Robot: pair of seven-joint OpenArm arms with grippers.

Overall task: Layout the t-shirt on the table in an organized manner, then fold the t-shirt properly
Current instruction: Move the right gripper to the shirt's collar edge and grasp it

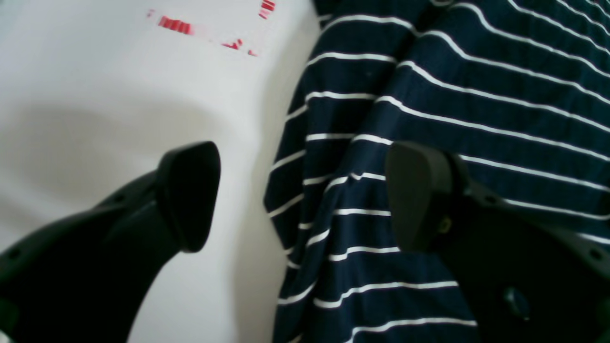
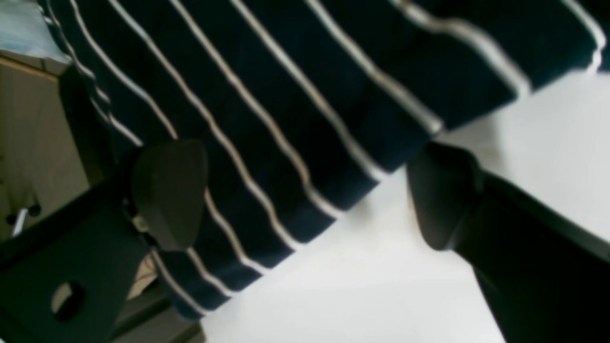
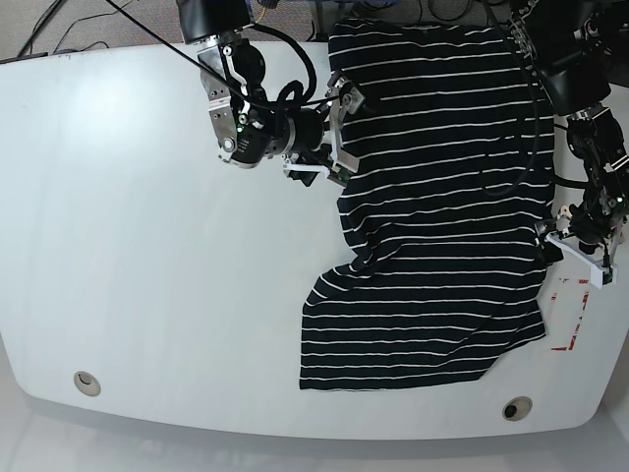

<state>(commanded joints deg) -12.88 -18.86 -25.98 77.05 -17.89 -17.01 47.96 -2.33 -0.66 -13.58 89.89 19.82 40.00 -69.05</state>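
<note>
The t-shirt [image 3: 442,226], dark navy with thin white stripes, lies spread over the right half of the white table [image 3: 147,246], its far end reaching the table's back edge. My right gripper [image 3: 339,138] is open at the shirt's left edge. In the right wrist view the right gripper [image 2: 305,195] straddles that edge, one finger [image 2: 169,193] over the t-shirt [image 2: 286,95] and the other finger [image 2: 443,195] over bare table [image 2: 381,286]. My left gripper [image 3: 562,248] is open at the shirt's right edge. Close up, the left gripper [image 1: 305,195] has one finger over the t-shirt [image 1: 452,95] and one over the table [image 1: 95,95].
Red markings [image 3: 575,315] sit on the table just right of the shirt, also showing as red marks [image 1: 176,25] in the left wrist view. Two round holes [image 3: 86,382] [image 3: 516,406] lie along the near edge. Cables run behind the back edge.
</note>
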